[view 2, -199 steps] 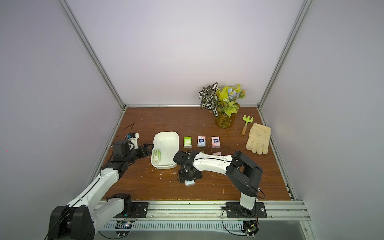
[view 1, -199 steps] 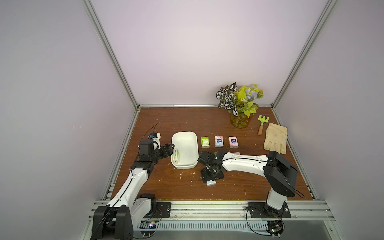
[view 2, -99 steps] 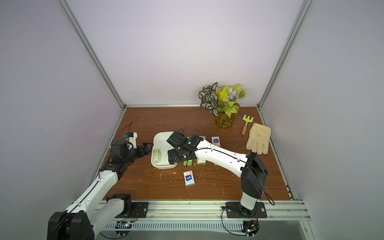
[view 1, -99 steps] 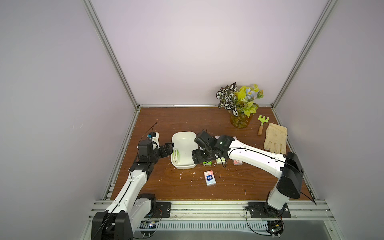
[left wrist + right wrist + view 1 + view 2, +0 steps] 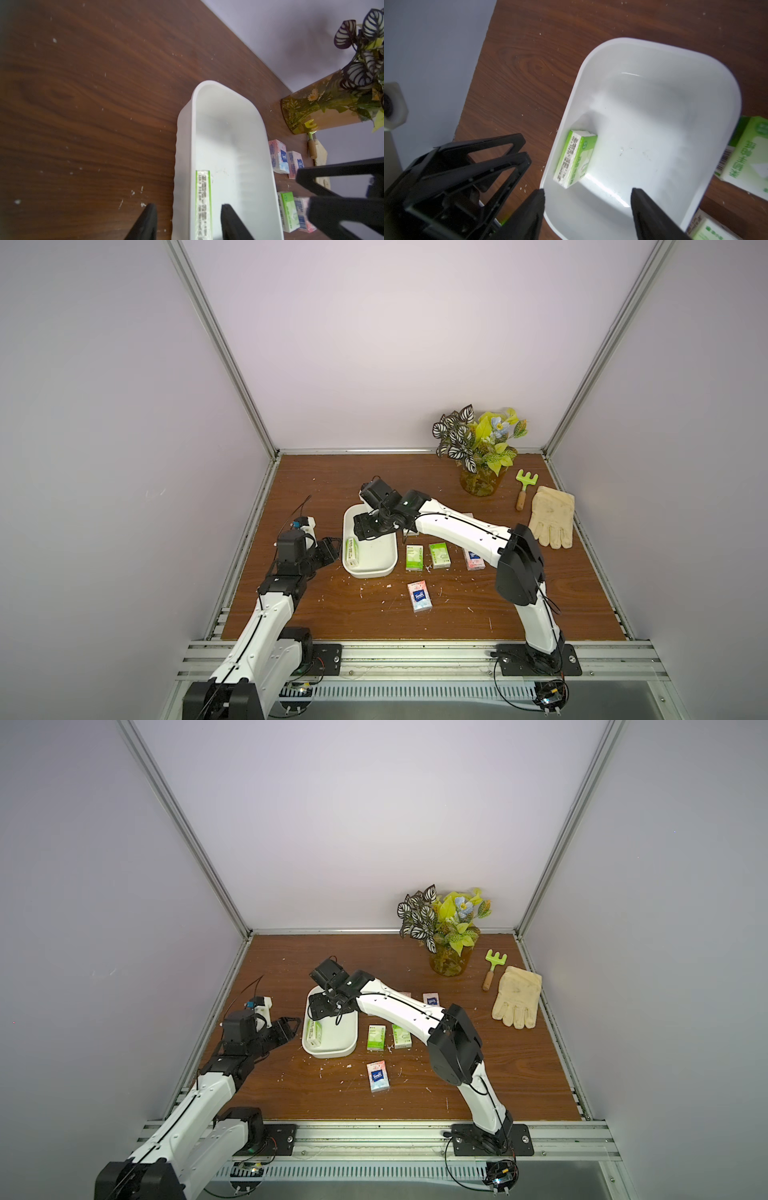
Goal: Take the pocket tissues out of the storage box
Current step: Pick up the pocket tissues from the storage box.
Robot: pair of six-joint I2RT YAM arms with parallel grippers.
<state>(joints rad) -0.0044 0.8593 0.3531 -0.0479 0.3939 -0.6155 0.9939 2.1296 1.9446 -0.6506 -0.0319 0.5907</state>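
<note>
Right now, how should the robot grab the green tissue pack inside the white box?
Probably from straight above, pinching it across its narrow width. The green pack stands on a long edge, tilted against the storage box wall, leaving little finger room behind it.

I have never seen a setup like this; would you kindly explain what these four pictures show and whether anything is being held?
These are two white robot arms, each ending in a black two-fingered gripper. Two pictures look down from side-by-side overhead cameras; the other two come from a camera on each wrist. On the wooden table are a white storage box with one green tissue packet inside, more packets beside it, a plant vase, a small rake and a glove. The left gripper is at the box wall by that packet; the right gripper hangs over the box. Both are open and hold nothing.
</note>
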